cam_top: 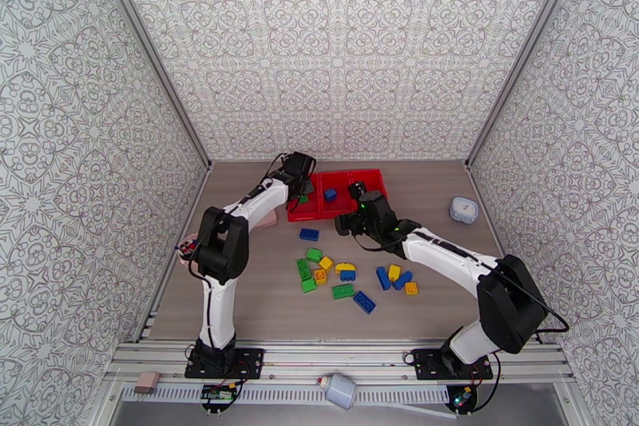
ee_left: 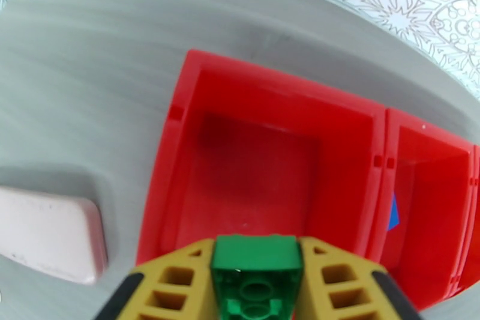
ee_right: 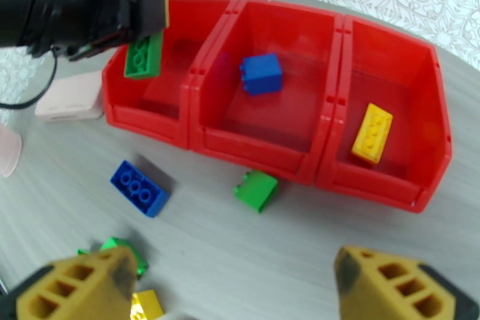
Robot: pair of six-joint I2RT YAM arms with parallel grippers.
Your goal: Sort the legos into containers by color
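While the left gripper (ee_left: 257, 250) hangs over the leftmost of the three red containers (ee_right: 150, 122), its fingers are clamped on a green brick (ee_left: 257, 282), hollow underside toward the wrist camera. Middle bin (ee_right: 252, 147): one blue brick (ee_right: 261, 73) on the floor. Right bin (ee_right: 384, 186): one yellow brick (ee_right: 372, 133), lying flat. Right gripper (ee_right: 234, 264) is on the near side of the row, fingers spread wide over the table (cam_top: 263, 300). Loose legos (cam_top: 343, 274) lie scattered between the arms. A green piece (ee_right: 256, 190) sits just in front of the middle bin, with a long blue one (ee_right: 138, 188) to its left.
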